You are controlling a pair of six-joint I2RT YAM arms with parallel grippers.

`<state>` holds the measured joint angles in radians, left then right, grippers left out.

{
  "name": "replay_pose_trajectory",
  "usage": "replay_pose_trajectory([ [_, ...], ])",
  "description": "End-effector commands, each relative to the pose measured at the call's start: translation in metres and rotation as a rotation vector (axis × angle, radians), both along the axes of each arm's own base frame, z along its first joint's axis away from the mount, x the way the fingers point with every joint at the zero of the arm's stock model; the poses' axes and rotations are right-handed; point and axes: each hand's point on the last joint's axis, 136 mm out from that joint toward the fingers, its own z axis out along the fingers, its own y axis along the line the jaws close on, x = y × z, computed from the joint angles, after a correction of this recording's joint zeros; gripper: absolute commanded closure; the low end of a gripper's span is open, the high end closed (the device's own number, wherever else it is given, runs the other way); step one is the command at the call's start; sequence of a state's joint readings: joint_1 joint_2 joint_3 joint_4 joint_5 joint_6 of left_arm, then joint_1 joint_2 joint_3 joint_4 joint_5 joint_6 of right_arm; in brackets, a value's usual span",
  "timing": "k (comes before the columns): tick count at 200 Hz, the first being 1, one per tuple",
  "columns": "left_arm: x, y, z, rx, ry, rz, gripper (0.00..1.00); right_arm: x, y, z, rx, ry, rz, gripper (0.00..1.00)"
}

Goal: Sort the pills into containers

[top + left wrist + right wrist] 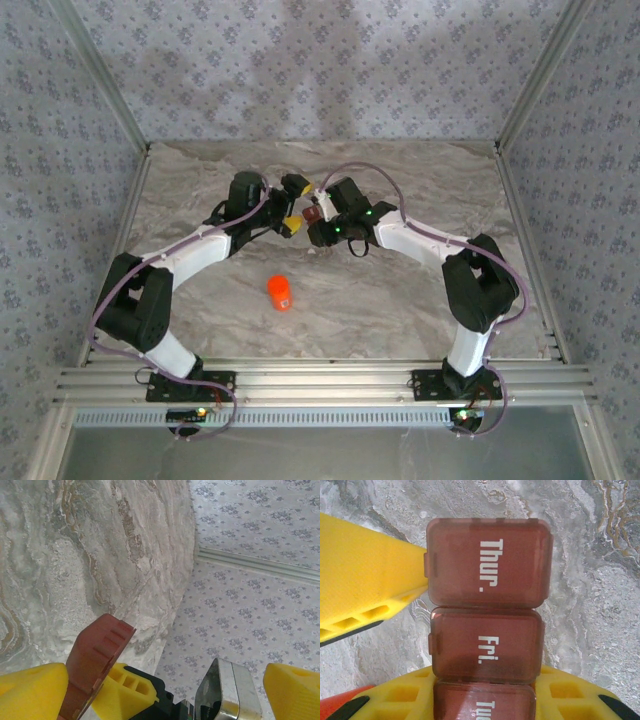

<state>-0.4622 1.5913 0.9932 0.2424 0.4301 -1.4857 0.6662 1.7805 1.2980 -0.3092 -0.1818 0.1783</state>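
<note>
Left pincer (293, 205): mine, jaws spread wide, gripping nothing. Its wrist view gives the containers (95, 665) edge-on, a ribbed red-brown slab just beside my left yellow finger (30, 692). Right pincer (485, 697): closed on the strip's near end. Its wrist view adds the lids face-on: translucent, round-cornered squares lettered "Thur." and "Fri.", above the grey marbled table (600, 580). The overhead view places both pincers mid-table, towards the far edge, with an orange bottle (280, 292) nearer the near edge.

Lowest lid of the containers (487, 605) cut by the bottom edge, lettering half lost, right pincer (162, 685) cropped at both corners
</note>
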Motion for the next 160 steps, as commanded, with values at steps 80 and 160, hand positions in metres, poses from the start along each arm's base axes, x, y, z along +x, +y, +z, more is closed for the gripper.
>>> replay_pose_trajectory([
  [80,0.013,-0.011,0.040,-0.034,-0.089,-0.015,0.00,-0.010,0.011,0.002,0.026,0.011,0.034,0.72],
  [160,0.020,-0.035,0.041,-0.066,-0.085,-0.050,0.00,-0.016,0.014,-0.010,0.008,0.027,0.051,0.72],
])
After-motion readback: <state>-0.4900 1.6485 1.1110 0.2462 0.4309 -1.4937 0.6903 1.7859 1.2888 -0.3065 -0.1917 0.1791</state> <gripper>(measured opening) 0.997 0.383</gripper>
